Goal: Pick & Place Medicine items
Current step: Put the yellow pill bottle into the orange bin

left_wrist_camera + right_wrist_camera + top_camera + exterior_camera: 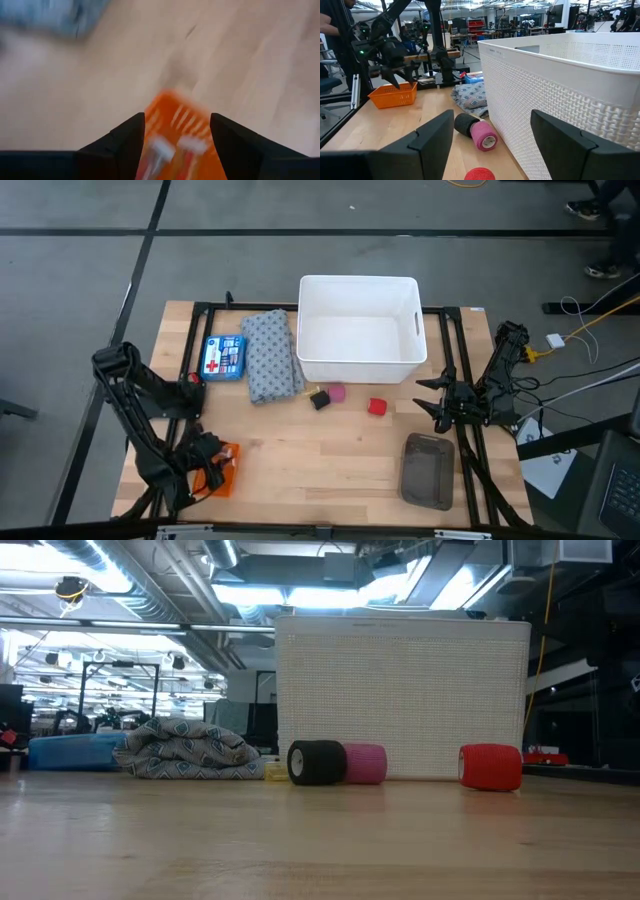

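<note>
The flat blue box with a red cross [222, 357] lies on the table near its far left, beside the grey patterned cloth [272, 355]. My left gripper [205, 455] is open and hovers over a small orange basket [222, 468] at the near left. In the left wrist view its fingers [127, 137] stand on either side of the orange basket [177, 135], which holds blurred pale pieces. The amber vial and the silvery piece cannot be made out. My right gripper [428, 395] is open and waits at the table's right side, level, facing the white bin.
A large white bin [360, 328] stands at the far middle. Black [320, 399], pink [338, 392] and red [376, 407] rolls lie in front of it. A grey tray [428, 470] sits at the near right. Bare wood lies in the near middle.
</note>
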